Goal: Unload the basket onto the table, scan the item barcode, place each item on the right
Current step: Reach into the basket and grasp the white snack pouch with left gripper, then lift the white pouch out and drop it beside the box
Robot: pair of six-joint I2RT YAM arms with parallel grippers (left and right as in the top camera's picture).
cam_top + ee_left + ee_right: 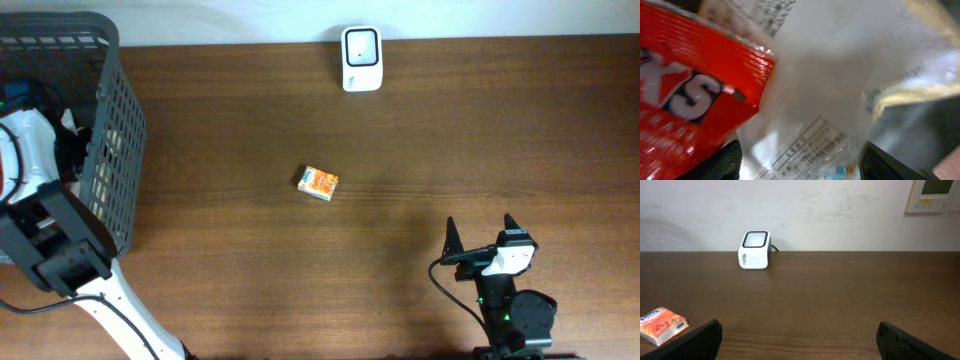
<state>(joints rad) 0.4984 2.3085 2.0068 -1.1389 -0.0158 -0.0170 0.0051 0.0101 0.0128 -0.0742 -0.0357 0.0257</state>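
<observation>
Here the left arm reaches down into the dark grey perforated plastic basket point(118, 150) at the left edge of the brown wooden table point(240, 290), so the step in hand looks like picking an item out to scan. The left gripper point(799, 161) has its jaws spread, with a crinkled clear plastic bag with a printed white label point(810, 105) lying between them and a glossy red foil packet with white lettering point(685, 90) just beside it. The wrist view is blurred, so I cannot tell whether the pads touch the bag yet. To do this well, close on the bag alone and keep the red packet out of the pinch. Take hold on a firm fold, not on loose film that may slip, and leave the label uncovered, since the barcode probably sits there. Lift straight up so nothing snags on the basket wall. The white box-shaped barcode scanner with a dark window point(361, 58) stands at the far edge of the table, well apart from the basket. A small orange and white carton point(318, 183) lies in the middle of the table, touched by neither arm. The right gripper point(480, 238) hangs over the near right of the table, fingers fully apart and holding nothing.
</observation>
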